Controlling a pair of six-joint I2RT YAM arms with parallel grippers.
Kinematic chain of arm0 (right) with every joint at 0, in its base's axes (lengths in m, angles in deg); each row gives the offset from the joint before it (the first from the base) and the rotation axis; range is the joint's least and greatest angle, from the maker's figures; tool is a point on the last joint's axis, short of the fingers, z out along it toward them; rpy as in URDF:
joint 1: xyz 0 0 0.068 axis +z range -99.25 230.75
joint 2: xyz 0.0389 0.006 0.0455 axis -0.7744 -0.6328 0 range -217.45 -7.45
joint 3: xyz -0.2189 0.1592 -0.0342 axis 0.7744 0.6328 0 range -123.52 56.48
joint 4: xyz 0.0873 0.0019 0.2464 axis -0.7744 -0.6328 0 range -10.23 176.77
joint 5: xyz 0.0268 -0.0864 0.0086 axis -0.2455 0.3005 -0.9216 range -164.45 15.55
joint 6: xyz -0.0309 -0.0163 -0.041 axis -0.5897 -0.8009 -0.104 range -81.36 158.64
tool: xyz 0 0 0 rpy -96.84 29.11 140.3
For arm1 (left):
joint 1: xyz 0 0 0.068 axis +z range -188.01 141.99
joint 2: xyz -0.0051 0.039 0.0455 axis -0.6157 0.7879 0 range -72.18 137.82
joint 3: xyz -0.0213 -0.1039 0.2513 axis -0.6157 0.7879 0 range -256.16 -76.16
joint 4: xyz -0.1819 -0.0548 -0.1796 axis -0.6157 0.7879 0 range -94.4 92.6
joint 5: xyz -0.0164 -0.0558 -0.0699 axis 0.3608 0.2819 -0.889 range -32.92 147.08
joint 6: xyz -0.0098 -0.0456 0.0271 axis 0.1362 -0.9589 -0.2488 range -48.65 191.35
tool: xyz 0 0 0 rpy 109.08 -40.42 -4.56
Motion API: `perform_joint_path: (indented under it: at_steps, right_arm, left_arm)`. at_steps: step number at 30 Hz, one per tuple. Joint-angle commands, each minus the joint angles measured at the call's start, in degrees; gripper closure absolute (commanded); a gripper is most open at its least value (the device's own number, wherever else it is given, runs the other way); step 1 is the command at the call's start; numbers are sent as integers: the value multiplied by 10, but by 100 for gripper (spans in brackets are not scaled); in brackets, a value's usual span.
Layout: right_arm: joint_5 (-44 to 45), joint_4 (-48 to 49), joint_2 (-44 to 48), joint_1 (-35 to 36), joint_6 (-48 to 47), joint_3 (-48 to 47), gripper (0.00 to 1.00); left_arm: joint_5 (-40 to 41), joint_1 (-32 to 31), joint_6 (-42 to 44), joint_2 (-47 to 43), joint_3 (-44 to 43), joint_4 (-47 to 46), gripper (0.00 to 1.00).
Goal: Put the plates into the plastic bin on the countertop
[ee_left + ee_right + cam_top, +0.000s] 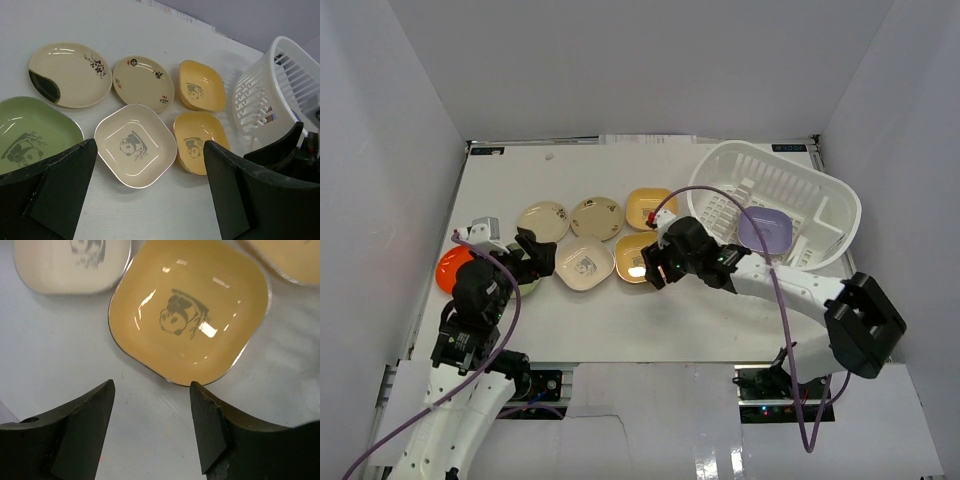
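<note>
— While one purple plate [766, 229] lay inside the plastic bin [760, 147] at the far right of the counter [620, 320], where were the other plates?

— Out on the counter, left of the bin. Two yellow ones sat nearest it, then a cream square plate [135, 145], with two round cream ones behind. A green plate [30, 135] and an orange plate [450, 267] lay at the left side. None touched the bin.

— Which step was in hand?

— I judged it the reach for the next plate. The near yellow plate [187, 315] sat flat, panda print up, just ahead of the right hand [150, 390].

— And the next move?

— Probably forward and down, so the fingers straddled the plate's near rim. The dish looked shallow and glossy, so the pinch needed to be firm. After that came a lift and a carry rightward to the bin.

— How were the arms posed?

— The right arm stretched leftward across the counter, wrist pitched down, hand low. Its fingers stood apart and held nothing, with the plate's near corner lined up between them. The left hand [150, 145] hung well up at the left side, fingers spread wide and empty. It faced the cream square plate, with the green plate partly behind its left finger.
</note>
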Motion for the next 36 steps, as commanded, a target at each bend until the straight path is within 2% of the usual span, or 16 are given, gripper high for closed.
perform_joint_path:
  at_steps: [1, 6, 10, 11, 15, 18, 19, 20, 21, 22, 24, 26, 30, 34, 36]
  right_arm:
    - [-52, -37, -60, 21, -100, -68, 30]
    - [-61, -66, -139, 64, -182, -126, 29]
    - [-44, -86, -196, 75, -219, -154, 33]
    - [-44, -91, -204, 76, -223, -162, 37]
    - [-57, -126, -249, 80, -237, -184, 44]
    - [-28, -122, -255, 91, -239, -181, 59]
    - [-14, -125, -252, 101, -237, -182, 69]
    - [6, -125, -248, 107, -237, -182, 74]
    - [10, -123, -232, 113, -235, -174, 76]
    - [14, -125, -224, 125, -231, -173, 82]
    - [24, -142, -198, 143, -221, -172, 84]
    - [51, -160, -180, 171, -209, -175, 92]
    - [96, -195, -104, 189, -169, -196, 92]
    - [235, -217, -38, 185, -189, -270, 92]
    - [276, -219, -17, 165, -212, -297, 92]
  left_arm:
    - [-2, 3, -6, 30, 5, 3, 2]
    - [-9, 5, -8, 58, 1, 9, 2]
    - [-14, 6, -8, 55, 2, 8, 2]
    - [-15, 6, -7, 55, 2, 7, 2]
    - [-16, 6, -7, 54, 1, 7, 2]
    - [-16, 6, -6, 52, 1, 7, 2]
    - [-16, 7, -6, 51, 0, 7, 2]
    - [-15, 7, -7, 51, 1, 7, 2]
    - [-16, 7, -7, 49, 1, 8, 2]
    - [-16, 7, -6, 49, 1, 8, 2]
    - [-17, 7, -6, 49, 0, 8, 2]
    - [-17, 7, -7, 48, 1, 8, 2]
    - [-16, 8, -6, 44, 1, 7, 2]
    - [-16, 9, -6, 39, 1, 8, 2]
    - [-16, 9, -6, 38, 1, 7, 2]
